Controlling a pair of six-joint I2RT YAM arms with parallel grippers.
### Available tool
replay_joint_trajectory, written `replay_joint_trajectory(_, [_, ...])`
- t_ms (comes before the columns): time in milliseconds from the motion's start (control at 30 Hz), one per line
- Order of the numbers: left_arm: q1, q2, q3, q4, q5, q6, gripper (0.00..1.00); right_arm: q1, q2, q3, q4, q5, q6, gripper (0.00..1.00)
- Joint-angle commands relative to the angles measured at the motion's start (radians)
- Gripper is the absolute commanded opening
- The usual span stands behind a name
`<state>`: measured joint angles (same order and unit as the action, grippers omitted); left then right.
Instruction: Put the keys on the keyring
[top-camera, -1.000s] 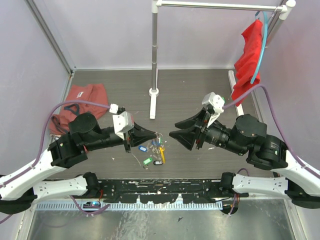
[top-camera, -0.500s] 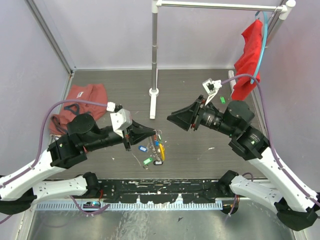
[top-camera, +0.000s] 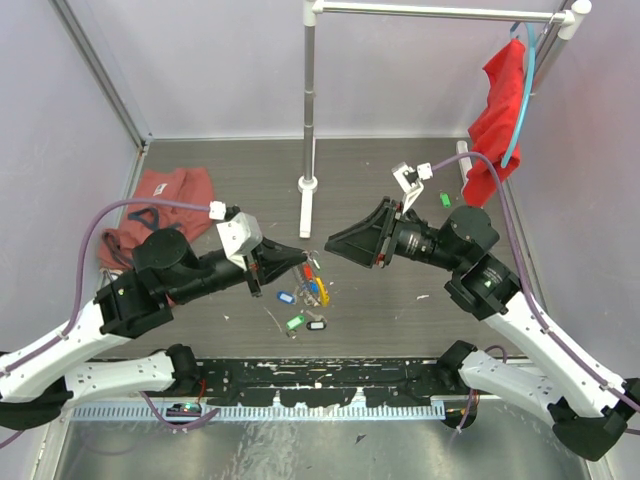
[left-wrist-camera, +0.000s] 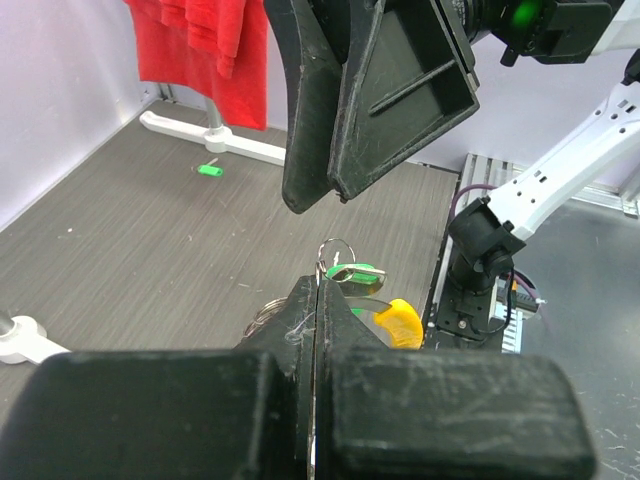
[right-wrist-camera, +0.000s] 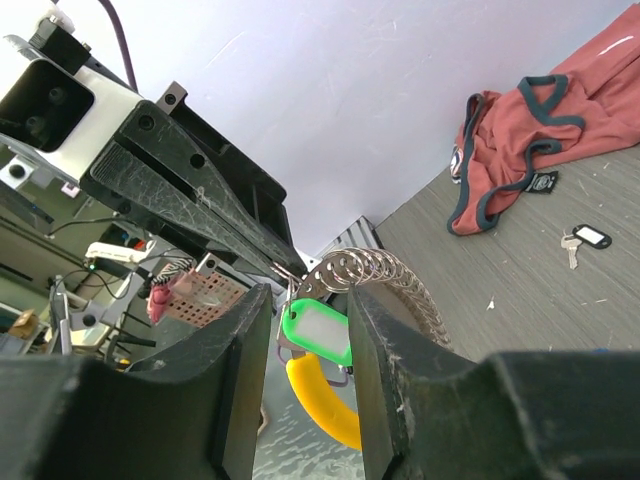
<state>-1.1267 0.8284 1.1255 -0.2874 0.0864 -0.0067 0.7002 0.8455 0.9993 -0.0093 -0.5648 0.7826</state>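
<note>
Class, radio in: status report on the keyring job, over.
Left gripper shut on keyring. Right gripper open, beside green-tagged key on it. Other keys loose on table. Nothing between.

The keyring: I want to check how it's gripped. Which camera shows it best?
Right wrist: the keyring fills mid-frame, coils, yellow section and a green-tagged key clear, pinched by the left tool. Left wrist shows only slivers past that tool's shut fingers. Top external shows it small, near loose keys.
</note>
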Motion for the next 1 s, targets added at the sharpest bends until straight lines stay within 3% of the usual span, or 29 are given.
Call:
replay_joint_trajectory(0, [-0.004,-0.023,-0.011,0.066,-0.034,-0.007,0.0,0.017,0.009,0.009,0.097,-0.032,0.027,0.42])
replay_joint_trajectory(333, [-0.002,-0.016,-0.007,0.067,-0.025,-0.01,0.0,0.091,0.05,0.026,0.088,-0.016,-0.003,0.42])
replay_joint_trajectory(967, [-0.001,-0.01,-0.004,0.067,-0.028,-0.004,0.0,0.095,0.037,0.035,0.037,0.014,-0.04,0.07])
